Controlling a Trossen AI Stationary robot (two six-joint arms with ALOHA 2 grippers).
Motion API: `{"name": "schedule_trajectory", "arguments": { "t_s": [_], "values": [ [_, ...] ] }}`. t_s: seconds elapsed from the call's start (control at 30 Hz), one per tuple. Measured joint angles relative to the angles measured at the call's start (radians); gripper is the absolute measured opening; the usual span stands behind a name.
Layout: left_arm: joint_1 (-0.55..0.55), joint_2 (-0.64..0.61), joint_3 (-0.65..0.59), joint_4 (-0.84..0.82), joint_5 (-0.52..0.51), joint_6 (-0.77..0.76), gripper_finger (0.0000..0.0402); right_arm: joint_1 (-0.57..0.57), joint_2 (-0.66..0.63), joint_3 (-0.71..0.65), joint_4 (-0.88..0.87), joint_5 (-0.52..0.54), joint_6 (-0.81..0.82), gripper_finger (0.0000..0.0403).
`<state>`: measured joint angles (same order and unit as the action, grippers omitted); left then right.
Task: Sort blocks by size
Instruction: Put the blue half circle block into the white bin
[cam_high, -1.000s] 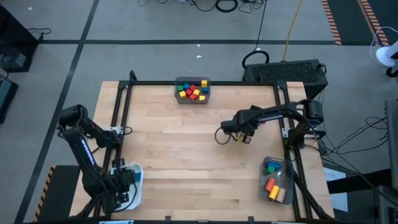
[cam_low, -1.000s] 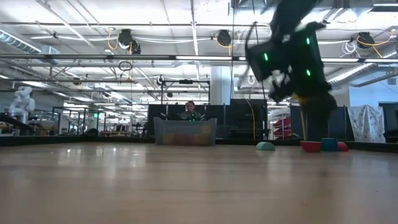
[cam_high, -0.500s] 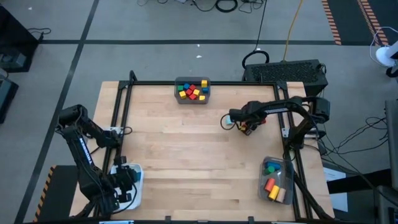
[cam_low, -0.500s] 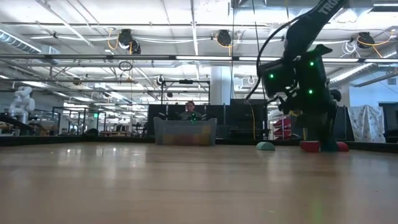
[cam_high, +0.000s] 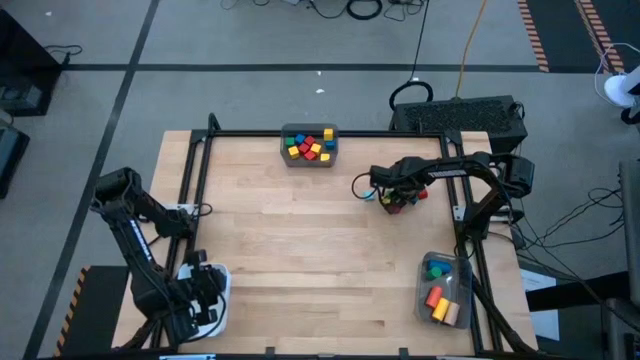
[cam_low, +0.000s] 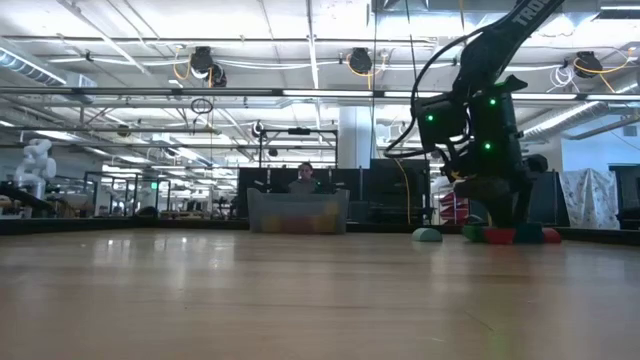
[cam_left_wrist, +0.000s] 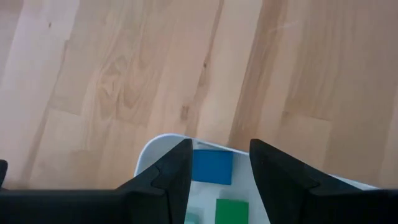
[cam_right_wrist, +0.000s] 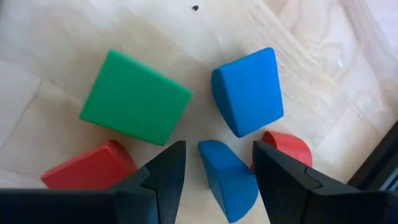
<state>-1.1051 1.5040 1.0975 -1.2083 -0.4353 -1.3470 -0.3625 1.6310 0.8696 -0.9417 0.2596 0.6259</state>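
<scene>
At the left near corner of the wooden table (cam_high: 300, 260) the left arm is moving, and its left gripper (cam_left_wrist: 219, 163) hangs over a white bin (cam_high: 215, 290) with the fingers apart and nothing between them; in the left wrist view a blue block (cam_left_wrist: 212, 167) and a green block (cam_left_wrist: 231, 209) lie in this bin. In the middle of the far edge stands a grey bin (cam_high: 309, 145) that holds a heap of small red, yellow and blue blocks (cam_high: 310, 146). To the right of it, near the right rail, the right gripper (cam_high: 392, 201) is low over a little group of loose blocks (cam_high: 400, 200) on the table. In the right wrist view its fingers are apart, and a dark blue piece (cam_right_wrist: 227, 180) lies on the wood between them, not clamped. Just beside it are a green cube (cam_right_wrist: 135, 98), a second blue piece (cam_right_wrist: 247, 91) and two red pieces (cam_right_wrist: 90, 168), all close together. At the right near corner a clear bin (cam_high: 443, 291) holds longer blocks in green, blue, orange and yellow.
</scene>
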Motion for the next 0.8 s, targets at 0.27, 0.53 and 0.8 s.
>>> {"name": "schedule_trajectory", "arguments": {
  "t_s": [0.27,0.53,0.8],
  "values": [
    [0.000,0.000,0.049,-0.004,-0.068,0.027,0.0164,0.004,-0.010,0.000,-0.067,0.000,-0.073,0.0172],
    [0.000,0.000,0.055,0.027,-0.176,0.026,0.0164,0.004,-0.010,0.000,-0.052,-0.009,-0.095,0.0164],
    [0.016,0.000,0.056,0.051,-0.228,0.061,0.0164,0.005,-0.010,-0.069,-0.012,-0.061,-0.109,0.0099]
  ]
}}
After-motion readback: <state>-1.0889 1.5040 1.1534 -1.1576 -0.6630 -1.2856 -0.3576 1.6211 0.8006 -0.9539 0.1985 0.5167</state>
